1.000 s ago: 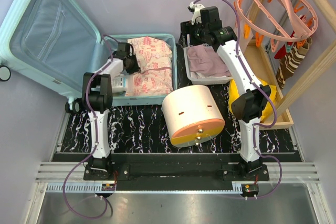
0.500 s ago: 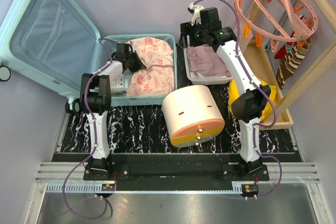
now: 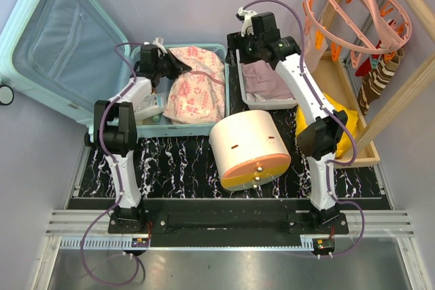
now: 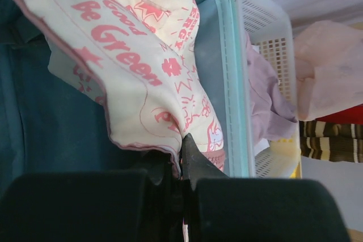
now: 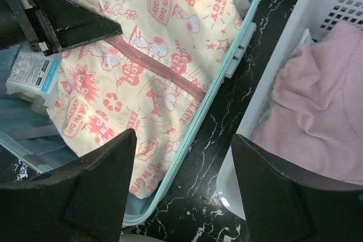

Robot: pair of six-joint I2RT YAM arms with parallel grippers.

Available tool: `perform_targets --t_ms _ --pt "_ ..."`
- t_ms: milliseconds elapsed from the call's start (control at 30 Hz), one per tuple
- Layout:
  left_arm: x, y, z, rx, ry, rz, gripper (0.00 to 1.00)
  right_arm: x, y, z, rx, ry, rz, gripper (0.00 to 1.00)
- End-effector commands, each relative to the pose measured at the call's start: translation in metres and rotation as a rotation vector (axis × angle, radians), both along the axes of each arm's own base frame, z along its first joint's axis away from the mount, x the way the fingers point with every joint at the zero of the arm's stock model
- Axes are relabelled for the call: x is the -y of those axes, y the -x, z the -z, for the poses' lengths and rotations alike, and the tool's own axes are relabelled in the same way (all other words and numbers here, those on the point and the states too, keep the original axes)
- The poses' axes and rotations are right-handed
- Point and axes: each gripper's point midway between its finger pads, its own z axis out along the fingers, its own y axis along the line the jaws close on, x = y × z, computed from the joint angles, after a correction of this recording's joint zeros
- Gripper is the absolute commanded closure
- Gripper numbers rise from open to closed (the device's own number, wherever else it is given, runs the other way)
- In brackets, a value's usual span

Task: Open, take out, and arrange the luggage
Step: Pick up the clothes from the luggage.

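The luggage lies open at the back left, with its lid leaning against the wall. Its base holds a cream cloth with pink print. My left gripper is shut on that cloth's piped edge and holds the edge lifted off the lining. My right gripper hangs open and holds nothing, above the black gap between the luggage rim and the white basket.
The white mesh basket holds a lilac garment. A cream cylinder with an orange end lies in front of it. A white-and-blue packet sits in the luggage base. A pink round hanger and a wooden rack stand at the right.
My left gripper closed on the cloth's edge and drew it up and toward the back. The right arm shifted slightly left.
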Motion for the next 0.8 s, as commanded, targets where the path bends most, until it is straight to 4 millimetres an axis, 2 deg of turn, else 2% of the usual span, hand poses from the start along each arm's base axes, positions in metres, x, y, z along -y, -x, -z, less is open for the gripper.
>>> perform_targets --t_ms 0,67,133,167,200,367,400,433,633,767 --pt "-0.004 0.003 -0.087 0.205 0.102 0.017 1.00 -0.016 0.007 0.001 -0.014 0.000 -0.019 0.23" --pt "-0.009 0.002 -0.094 0.211 0.116 0.015 1.00 -0.020 0.007 0.011 -0.045 -0.004 -0.014 0.23" --pt "-0.011 0.003 -0.097 0.213 0.122 0.018 1.00 -0.022 0.006 0.012 -0.057 -0.012 -0.009 0.23" --pt "-0.013 0.003 -0.097 0.211 0.124 0.016 1.00 -0.023 0.006 0.023 -0.090 -0.011 -0.003 0.23" --pt "-0.015 0.005 -0.099 0.212 0.123 0.013 1.00 -0.024 0.006 0.019 -0.088 -0.021 -0.003 0.23" --pt "-0.035 0.009 -0.097 0.209 0.127 -0.018 1.00 -0.033 0.006 0.032 -0.147 -0.044 -0.001 0.23" --pt "-0.034 0.011 -0.099 0.204 0.142 -0.016 1.00 -0.035 0.007 0.034 -0.153 -0.045 -0.004 0.23" --pt "-0.044 0.010 -0.102 0.210 0.150 -0.027 1.00 -0.036 0.007 0.040 -0.167 -0.043 -0.003 0.23" --pt "-0.046 0.007 -0.128 0.259 0.184 -0.034 1.00 -0.040 0.009 0.049 -0.191 -0.043 0.002 0.23" --pt "-0.044 0.004 -0.153 0.303 0.254 -0.041 1.00 -0.038 0.007 0.046 -0.184 -0.041 0.019 0.23"
